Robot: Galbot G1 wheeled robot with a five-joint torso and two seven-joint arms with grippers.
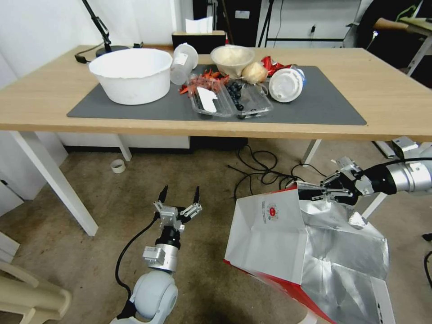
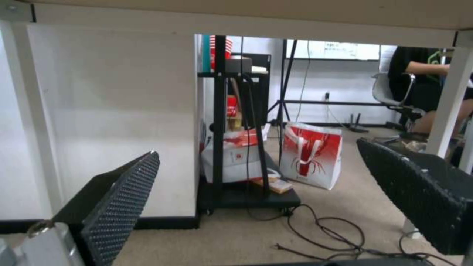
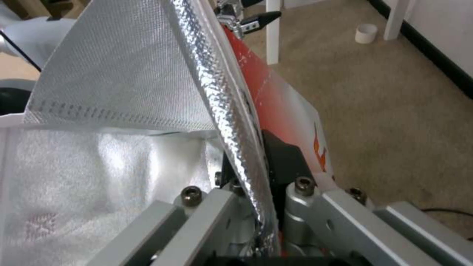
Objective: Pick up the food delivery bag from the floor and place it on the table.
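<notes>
The right end effector [image 1: 310,192] pinches the food delivery bag [image 1: 288,234] rim below the desk [image 1: 387,90] front edge; lifting should stay slow and level. The left end effector [image 1: 180,193] hangs spread.

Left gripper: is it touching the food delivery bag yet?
No, the left gripper hangs open above the carpet, apart from the food delivery bag, whose rim the right gripper pinches.
</notes>
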